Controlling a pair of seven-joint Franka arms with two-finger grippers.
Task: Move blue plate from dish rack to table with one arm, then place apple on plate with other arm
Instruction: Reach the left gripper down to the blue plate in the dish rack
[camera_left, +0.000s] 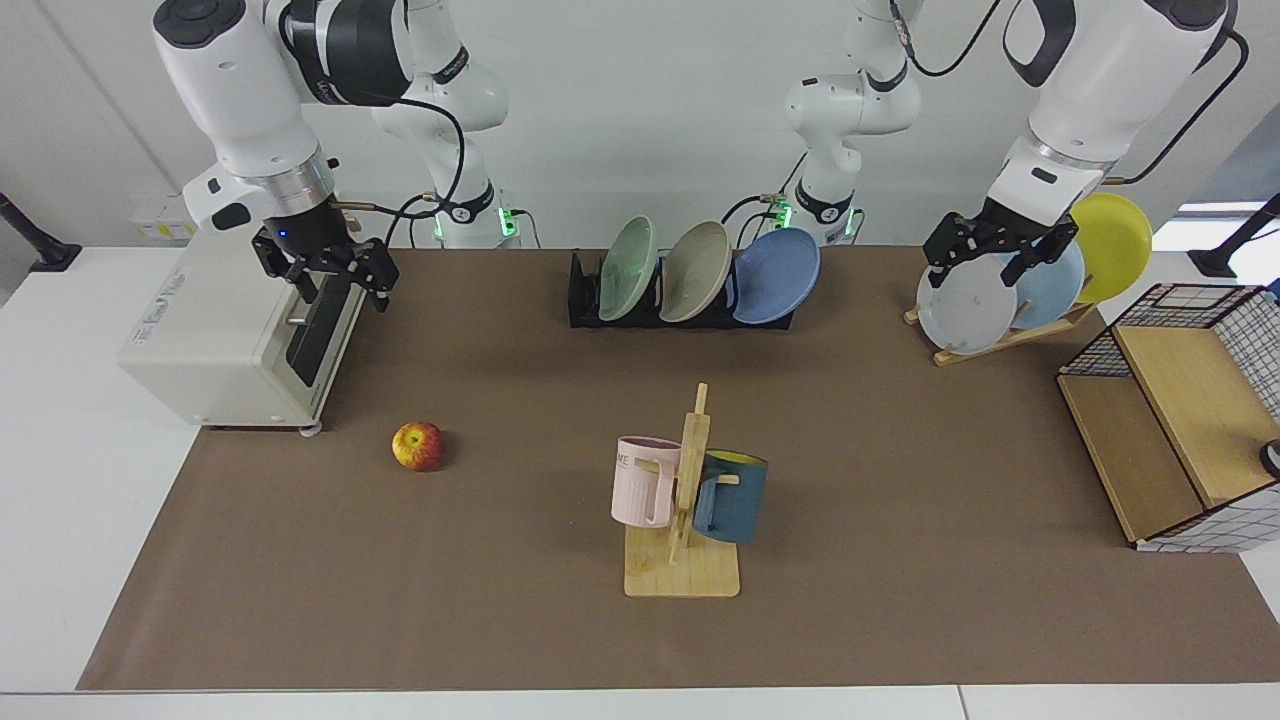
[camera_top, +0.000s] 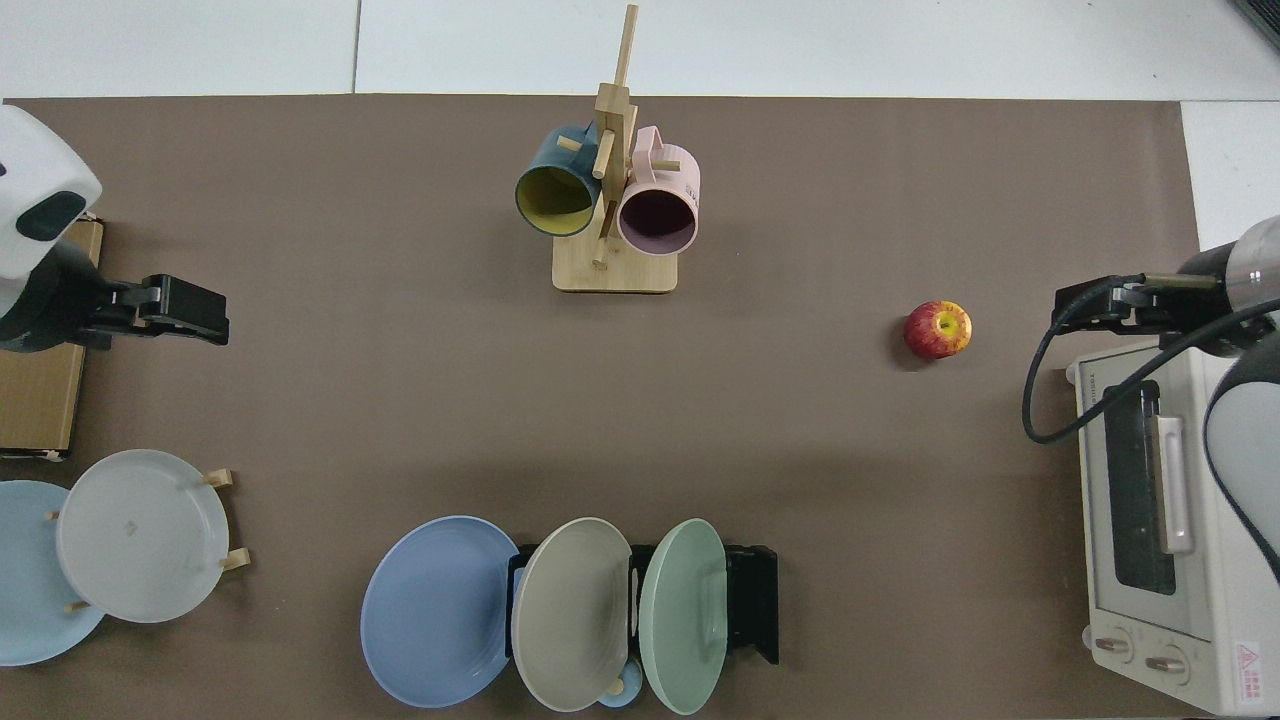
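Right now the blue plate (camera_left: 778, 276) leans in the black dish rack (camera_left: 584, 296) at the back of the table (camera_left: 900, 520), at the end nearer the left arm. Next to it in the rack stand a beige plate (camera_left: 695, 271) and a pale green plate (camera_left: 629, 268). The apple (camera_left: 418, 445) (red with yellow patches) sits alone on the brown mat, well apart from the rack and not touching anything. The right gripper (camera_left: 333, 283) hangs in the air in front of a white toaster oven (camera_left: 215, 340), with its fingers spread apart and nothing between them. The left gripper (camera_left: 998, 258) hangs in the air in front of a wooden plate stand (camera_left: 1000, 338), and its fingers are spread apart and hold nothing too. That stand holds a grey plate (camera_left: 966, 308), a light blue plate (camera_left: 1052, 288) and a yellow plate (camera_left: 1112, 245). Near the front of the mat a wooden mug tree (camera_left: 686, 540) carries a pink mug (camera_left: 642, 481) on one side and a dark blue mug (camera_left: 732, 497) on the other. A wire basket with wooden shelves (camera_left: 1180, 440) stands at the table edge on the left arm's side.
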